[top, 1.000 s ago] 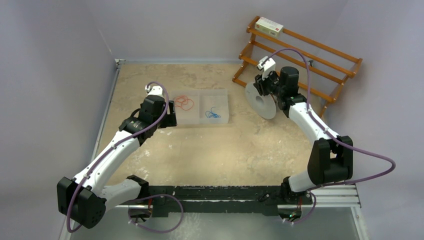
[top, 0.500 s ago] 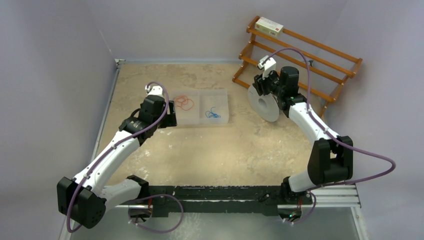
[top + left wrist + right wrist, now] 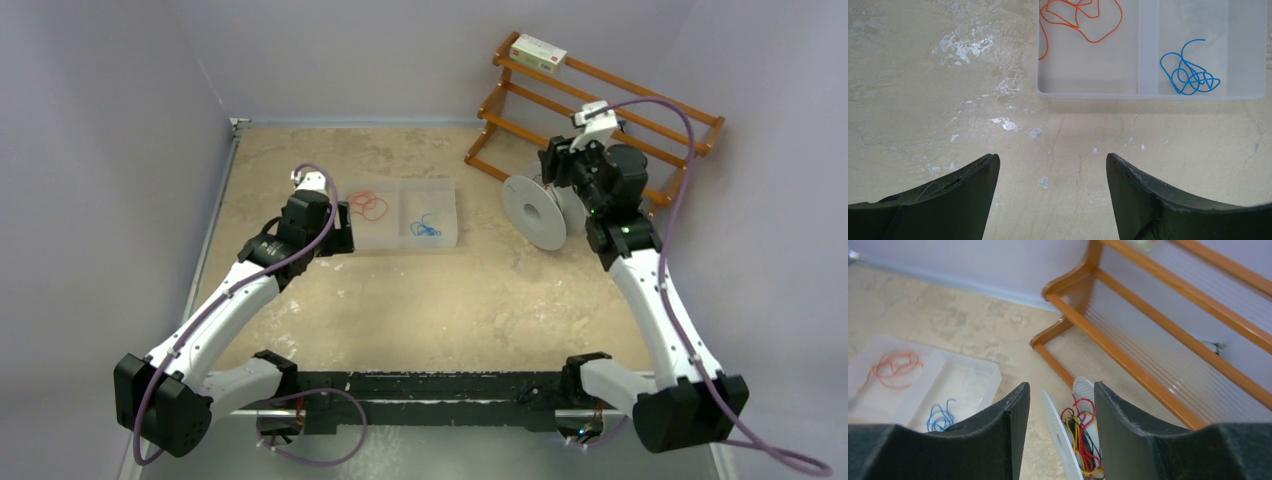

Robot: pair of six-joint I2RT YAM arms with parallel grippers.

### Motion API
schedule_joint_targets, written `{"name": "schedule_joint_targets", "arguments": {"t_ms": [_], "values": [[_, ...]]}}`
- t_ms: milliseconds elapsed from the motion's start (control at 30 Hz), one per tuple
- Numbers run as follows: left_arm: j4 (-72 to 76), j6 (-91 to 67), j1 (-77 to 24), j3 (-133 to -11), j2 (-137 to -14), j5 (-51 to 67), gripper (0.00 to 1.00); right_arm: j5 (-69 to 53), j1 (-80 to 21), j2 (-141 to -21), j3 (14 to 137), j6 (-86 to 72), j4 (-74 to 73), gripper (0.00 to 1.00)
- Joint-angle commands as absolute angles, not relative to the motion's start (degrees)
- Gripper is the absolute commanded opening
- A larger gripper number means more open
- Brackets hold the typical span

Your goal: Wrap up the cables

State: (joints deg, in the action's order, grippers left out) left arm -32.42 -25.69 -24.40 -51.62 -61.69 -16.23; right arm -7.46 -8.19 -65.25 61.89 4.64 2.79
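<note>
The right gripper [image 3: 1058, 390] has been lifted and swung toward the rack [image 3: 600, 100] since the earlier frame, and the spool [image 3: 533, 211], held at its top edge before, is now left standing on edge on the table [image 3: 923, 100] just in front of the rack. The right jaws are seen partly apart with nothing between them; the spool, already wound with red, yellow and black wire, lies below them. The left gripper [image 3: 1053, 162] is held above bare table just beside the tray [image 3: 1148, 50], its jaws wide and empty. The 2 loose cables lie in the tray: the orange cable [image 3: 1079, 15] in 1 compartment, the blue cable [image 3: 1190, 77] in the other. The spool appears to have been let go only to be gripped again, and turning it is judged to be the step in hand. To fetch a cable, the left jaws would need to be carried over the tray wall, lowered onto 1 strand and closed almost fully, the wire being very thin.
</note>
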Motion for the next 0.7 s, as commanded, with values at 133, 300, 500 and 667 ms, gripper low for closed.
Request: {"name": "schedule_joint_targets", "arguments": {"t_ms": [133,300,500,667], "values": [[-30.5,-24.52,-24.29,-51.21,-60.21,-14.17,0.78,14.01,-7.89,-60.72,61.06,-8.94,-13.01,0.54],[-30.4,-24.52,-24.2,-51.15,-59.81,-13.64,0.78,15.02,-7.69,-62.07,57.34,-10.0,-13.06,0.55],[-30.49,-24.44,-24.25,-50.91,-59.39,-13.54,0.78,15.82,-5.67,-65.98,55.92,-8.97,-11.41,0.56],[-30.5,-24.49,-24.34,-50.91,-59.28,-13.65,0.78,14.01,-4.71,-66.3,55.98,-8.97,-10.84,0.56]]}}
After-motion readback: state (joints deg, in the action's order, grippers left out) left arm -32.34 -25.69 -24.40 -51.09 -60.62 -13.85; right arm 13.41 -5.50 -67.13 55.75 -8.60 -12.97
